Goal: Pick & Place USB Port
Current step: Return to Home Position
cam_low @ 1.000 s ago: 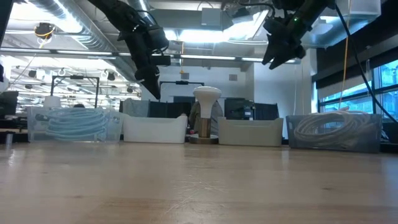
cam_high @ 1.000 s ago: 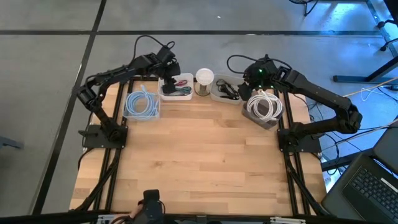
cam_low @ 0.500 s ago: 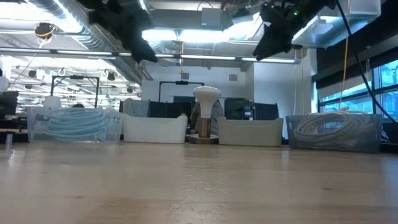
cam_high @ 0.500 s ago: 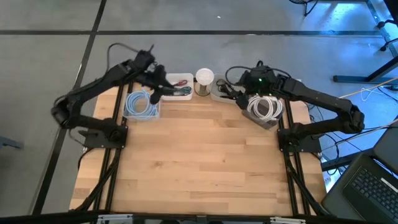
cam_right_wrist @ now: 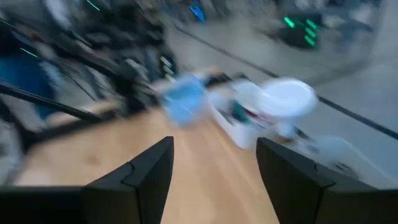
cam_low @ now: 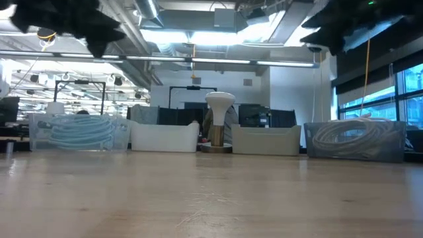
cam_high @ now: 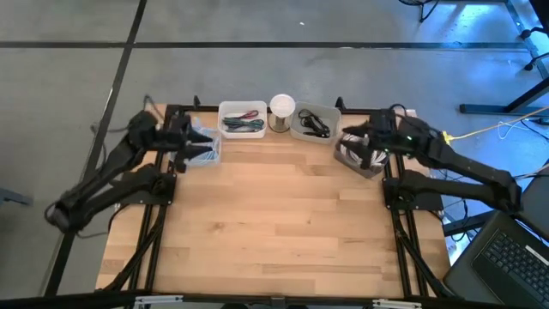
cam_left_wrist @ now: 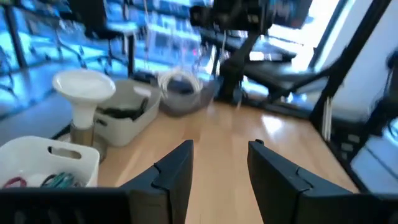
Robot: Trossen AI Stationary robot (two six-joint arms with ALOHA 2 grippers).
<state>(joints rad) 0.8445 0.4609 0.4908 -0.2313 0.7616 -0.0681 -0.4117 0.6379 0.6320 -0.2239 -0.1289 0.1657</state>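
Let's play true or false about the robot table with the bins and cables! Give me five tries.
1. The left gripper is holding a cable. False: it is open, with nothing between its fingers.
2. The lamp stands between the white bin and the gray bin. True.
3. The gray bin holds white cables. False: it holds black cables. The white cable is coiled in the clear right-end bin.
4. The right gripper is open. True.
5. The blue cable lies on the bare table. False: it lies in the clear left-end bin.

One camera looks straight down, one level across; both share the white bin (cam_high: 242, 120).
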